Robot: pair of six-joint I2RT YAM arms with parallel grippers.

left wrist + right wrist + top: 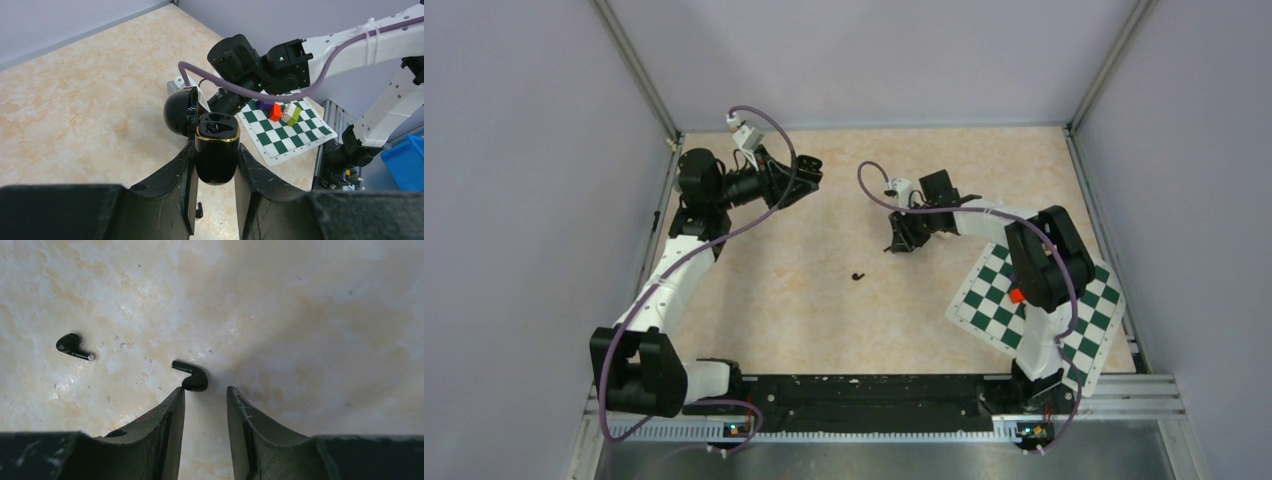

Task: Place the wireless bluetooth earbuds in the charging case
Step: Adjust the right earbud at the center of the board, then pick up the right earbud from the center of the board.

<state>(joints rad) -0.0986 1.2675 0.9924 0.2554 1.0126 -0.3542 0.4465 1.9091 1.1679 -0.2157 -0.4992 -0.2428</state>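
Our L gripper (215, 146) has the charging case (216, 165) clamped; R gripper (205, 390) holds nothing.
We see lid (179, 111) open, R jaws partly apart above table (300, 315), one earbud (192, 377) just beside its fingertip, 2nd earbud (72, 346) well apart.

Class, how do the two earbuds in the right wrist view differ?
The nearer earbud lies at the fingertips of the right gripper; the farther earbud lies apart, to the left. The nearer earbud's stem points left, the farther earbud's points right. Both are black, lying on the table.
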